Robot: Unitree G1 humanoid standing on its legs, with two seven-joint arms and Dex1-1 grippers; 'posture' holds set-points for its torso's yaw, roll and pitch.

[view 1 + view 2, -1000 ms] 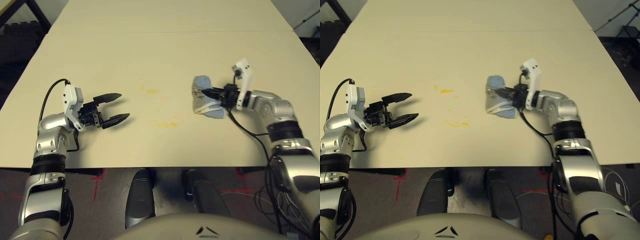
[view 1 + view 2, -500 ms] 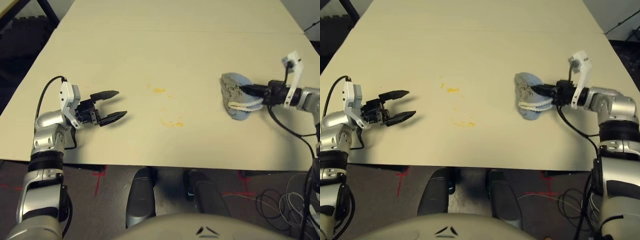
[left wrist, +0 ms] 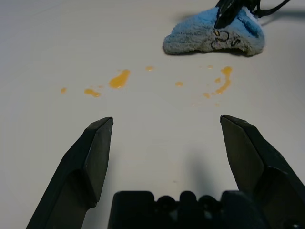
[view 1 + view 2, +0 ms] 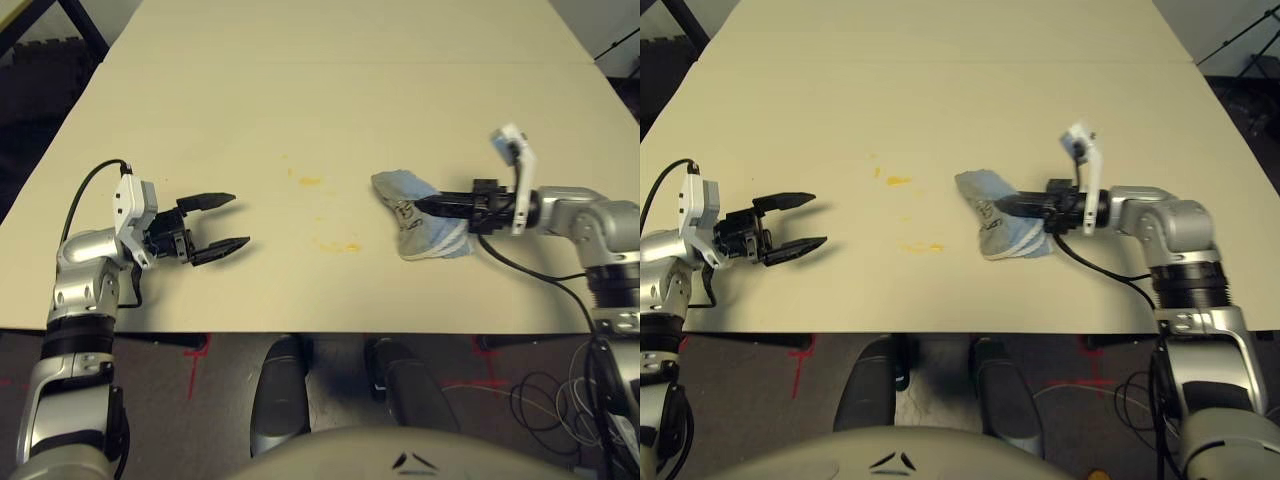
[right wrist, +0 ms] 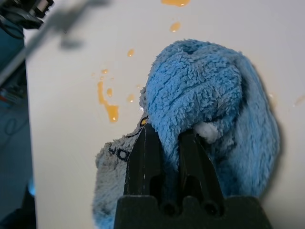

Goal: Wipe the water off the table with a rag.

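Currently right claw (image 4: pixel 1025 205) pinches the rag (image 4: pixel 1005 228), soft and floppy, best held mid-fold, on the bench (image 4: pixel 330 90) beside the water (image 4: pixel 338 246); left claw (image 4: pixel 222 222) wide, empty.

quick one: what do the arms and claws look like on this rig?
Both forearms are silver metal with black ribbed bands. Each ends in a black claw, left claw and right claw, with two tapered black fingers. A white camera bracket sits on each wrist, and a black cable loops from it back along the arm.
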